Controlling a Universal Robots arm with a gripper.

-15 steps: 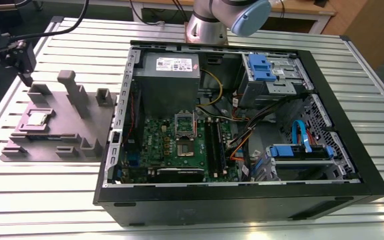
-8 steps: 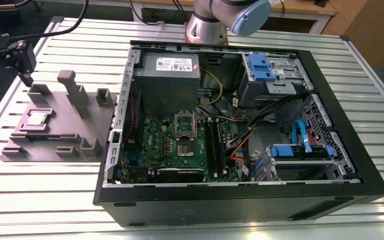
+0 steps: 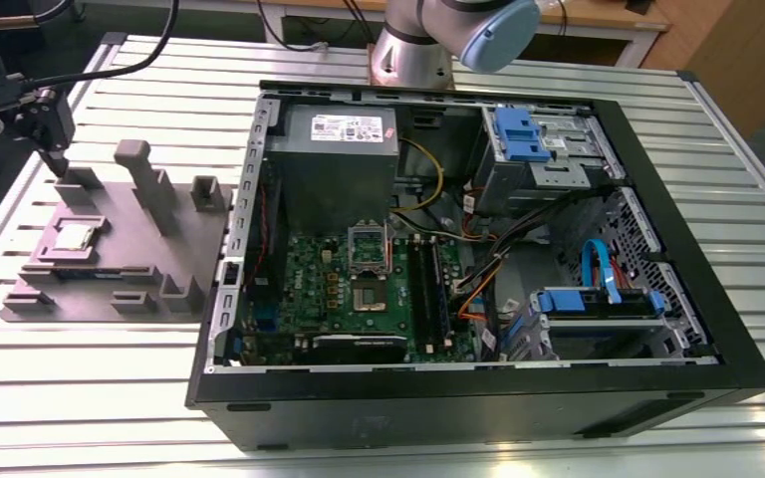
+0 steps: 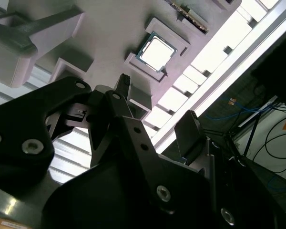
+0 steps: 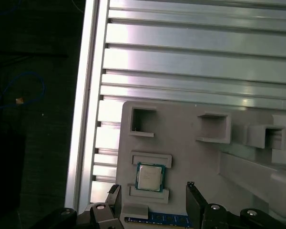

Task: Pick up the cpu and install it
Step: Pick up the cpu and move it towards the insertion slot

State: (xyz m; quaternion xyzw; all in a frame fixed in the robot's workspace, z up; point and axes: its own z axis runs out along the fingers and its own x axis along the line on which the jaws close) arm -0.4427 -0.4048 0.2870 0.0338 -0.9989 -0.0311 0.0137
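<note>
The gripper (image 5: 152,187) hangs over the cpu (image 5: 149,177), its jaws spread apart and holding nothing. The cpu lies flat in a shallow recess of the grey-mauve block (image 3: 130,249), near the block's outer edge. The block rests on the slatted table (image 3: 91,378) beside the open computer case (image 3: 489,408), at the exterior view's left.

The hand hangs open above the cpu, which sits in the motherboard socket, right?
Not quite. The hand does hang open above the cpu, but the first wrist view shows the cpu in a recess of the grey block, not the socket.
</note>
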